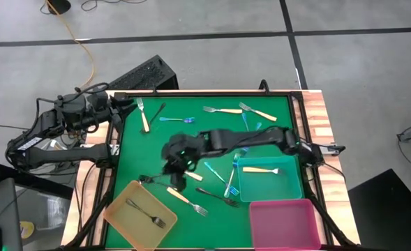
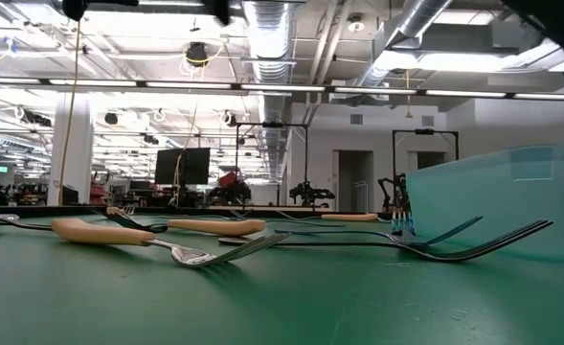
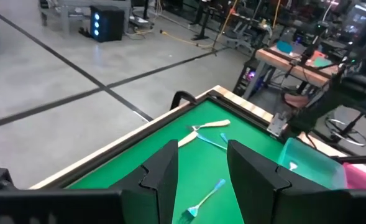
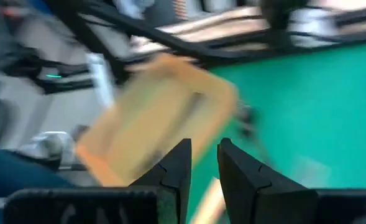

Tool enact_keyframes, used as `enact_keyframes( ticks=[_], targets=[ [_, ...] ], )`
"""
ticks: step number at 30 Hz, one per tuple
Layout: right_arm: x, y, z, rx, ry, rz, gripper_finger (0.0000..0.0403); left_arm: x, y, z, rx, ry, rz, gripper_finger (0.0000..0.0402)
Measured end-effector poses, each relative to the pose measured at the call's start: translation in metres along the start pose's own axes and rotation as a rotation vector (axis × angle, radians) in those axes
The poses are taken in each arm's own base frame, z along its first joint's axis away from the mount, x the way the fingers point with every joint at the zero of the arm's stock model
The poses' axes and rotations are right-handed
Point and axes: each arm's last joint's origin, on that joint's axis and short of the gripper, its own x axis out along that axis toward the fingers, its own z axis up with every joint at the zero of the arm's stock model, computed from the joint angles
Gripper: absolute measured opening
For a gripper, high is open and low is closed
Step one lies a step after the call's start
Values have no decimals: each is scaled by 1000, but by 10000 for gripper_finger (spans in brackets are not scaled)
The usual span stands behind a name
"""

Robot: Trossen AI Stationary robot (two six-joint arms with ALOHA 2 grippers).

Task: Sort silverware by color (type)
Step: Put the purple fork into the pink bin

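Sorted so far: one grey fork (image 1: 144, 212) in yellow tray (image 1: 121, 199), one cream fork (image 1: 262, 169) in teal tray (image 1: 289, 187); others scattered; right gripper (image 1: 176, 176) slightly parted, empty, above the mat

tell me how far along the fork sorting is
Barely started. Done: one dark-grey metal fork lies in the yellow square tray and one cream-handled fork in the teal square tray; the pink square tray holds nothing. In hand: nothing visibly gripped; the right gripper hovers near the yellow tray. Left: about a dozen forks scattered on the green mat.
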Motion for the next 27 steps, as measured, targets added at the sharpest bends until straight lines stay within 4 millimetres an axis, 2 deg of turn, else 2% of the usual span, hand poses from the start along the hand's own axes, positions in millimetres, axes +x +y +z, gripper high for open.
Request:
enact_keyframes(
  ticks=[5,9,17,24,27],
  targets=[
    [-57,6,1,-25,61,-249,102,1,-2,-1,2,26,-56,122],
    [-88,13,-6,-15,132,-369,102,4,-3,-5,22,93,-88,122],
    [-101,31,-31,5,327,-409,102,26,-9,-16,100,291,-182,122],
    [-108,57,-56,27,471,-489,102,72,-26,-30,200,484,-202,122],
    [-113,74,-63,31,466,-472,102,94,-33,-37,260,525,-207,122]
  ],
)
